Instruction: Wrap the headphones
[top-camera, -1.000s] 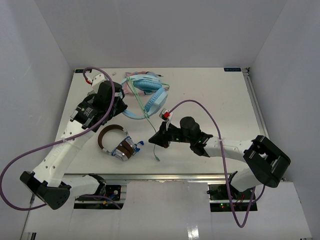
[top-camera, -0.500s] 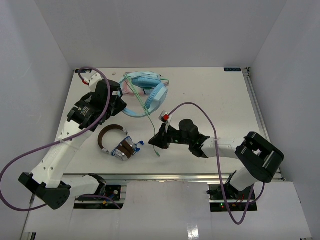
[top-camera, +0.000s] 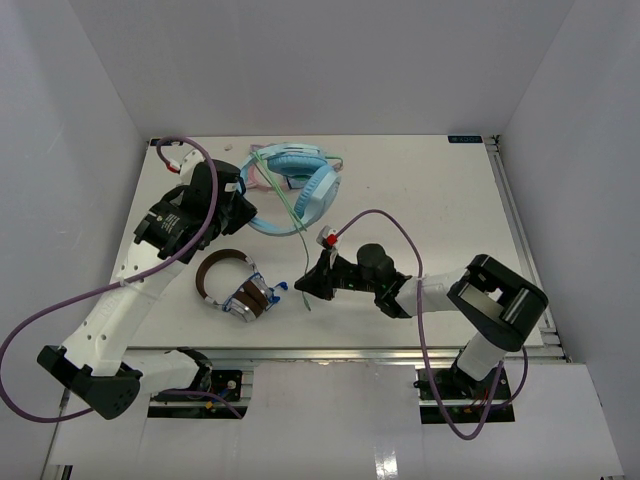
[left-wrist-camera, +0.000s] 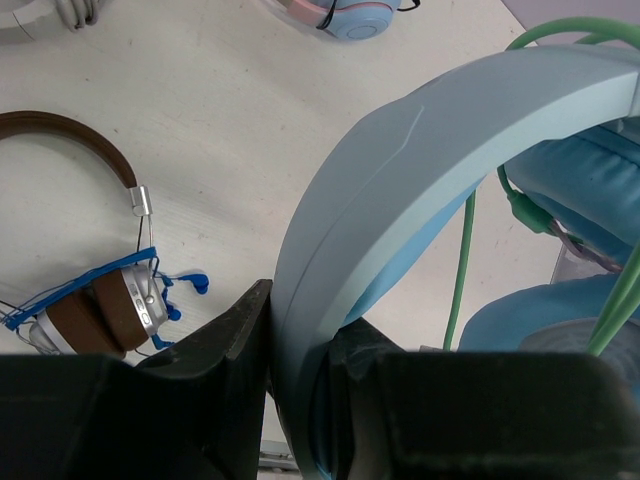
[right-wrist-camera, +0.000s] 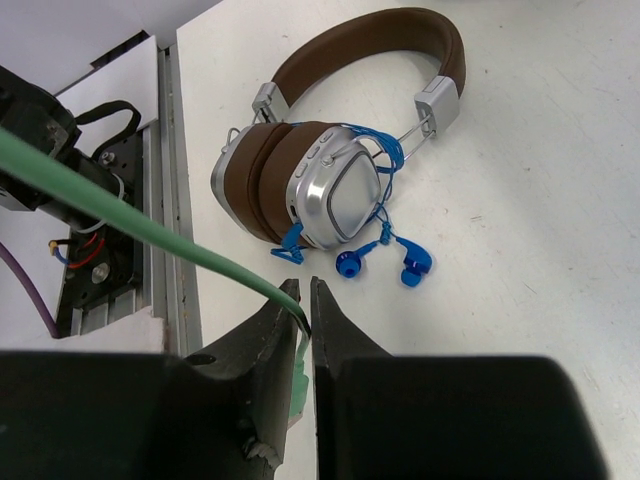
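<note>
Left gripper (left-wrist-camera: 300, 330) is clamped hard on the headphones (top-camera: 318, 195), jaws pinching the light blue headband (left-wrist-camera: 400, 190) from both sides, and the band arches up and away to the right in the left wrist view. From above, the pair sits toward the far middle of the table (top-camera: 430, 190), earcups close together, just beyond the left gripper's fingers. The pale green cable (right-wrist-camera: 120, 212) loops over the headband and the earcups, then runs toward the near edge, straight into the right gripper (right-wrist-camera: 305, 295). There the jaws are squeezed nearly together with the cable pinched between the tips, the line stretched taut off to the upper left of the right wrist view. Just beside that gripper lie brown headphones (right-wrist-camera: 330, 195) with silver cups, folded on the table, a blue cord wound round them and two blue earbuds (right-wrist-camera: 410, 268) spilling out next to them. A pink pair (left-wrist-camera: 350, 15) with a blue earcup peeks in beyond the blue headband, near the far edge.
</note>
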